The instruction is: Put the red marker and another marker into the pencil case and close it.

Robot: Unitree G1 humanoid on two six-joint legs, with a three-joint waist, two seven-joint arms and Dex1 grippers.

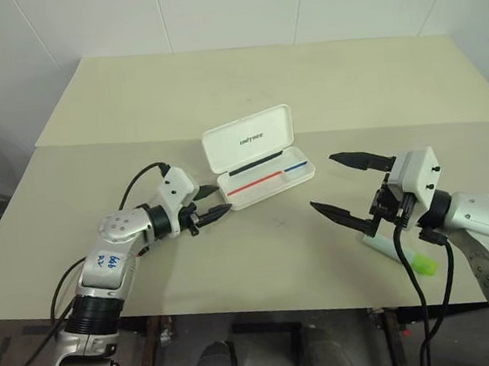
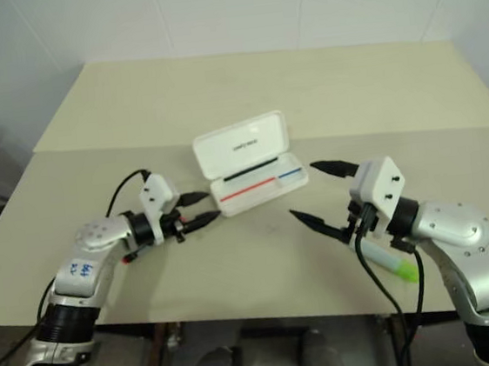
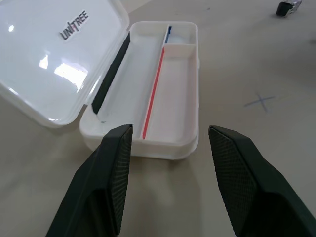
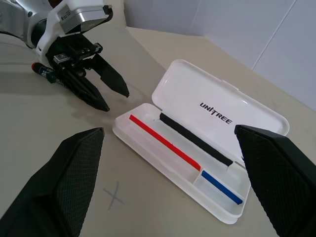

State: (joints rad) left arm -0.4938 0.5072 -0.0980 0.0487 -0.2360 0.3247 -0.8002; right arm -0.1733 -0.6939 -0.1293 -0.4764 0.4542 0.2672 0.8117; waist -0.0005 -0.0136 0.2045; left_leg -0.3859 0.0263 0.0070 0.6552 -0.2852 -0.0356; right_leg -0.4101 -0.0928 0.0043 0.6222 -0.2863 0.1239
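white pencil case [image 1: 259, 157] with red-and-blue stripe, lime-green-capped mint highlighter [image 1: 407, 256], beige table [image 1: 243, 87]

Pencil case [image 2: 251, 166] lies open between both parted grippers; highlighter [image 2: 390, 261] under the right arm.

A pale beige tabletop [image 1: 243, 87] is carrying an open white pencil case [image 1: 260, 159] near its middle. A green highlighter [image 2: 391, 262] is lying near the right front edge, and a red-tipped black marker [image 4: 43, 71] is lying at the left.
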